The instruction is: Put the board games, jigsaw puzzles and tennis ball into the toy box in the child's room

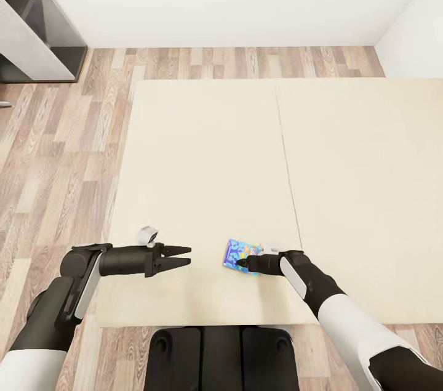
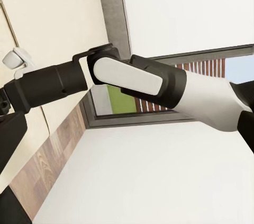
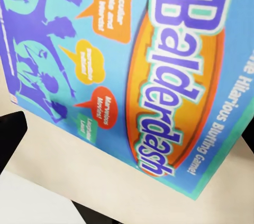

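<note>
Head view: a small blue board game lying flat near the front edge of the big cream bed. Right gripper down low, tips right at the near edge of the box, maybe touching it. Hard to tell if those fingers are apart or pinched; too small and too hidden. In the right wrist view, the box lid very close up, with "Balderdash" in big letters, and dark finger shapes at the edges of the picture.

Left gripper held over the bed off to the side, well apart from the game, two pointy fingers spread a little, nothing between them.

Step in hand, by the look of it: picking up one of the bed's board games. Next move: getting a good pinch on the thin box edge and lifting without sliding it away. No toy box or table here, so a drive comes after.

Bed soft-looking and plain, with one seam down it. Wood floor all around, white walls, a grey shelf in the far corner.
</note>
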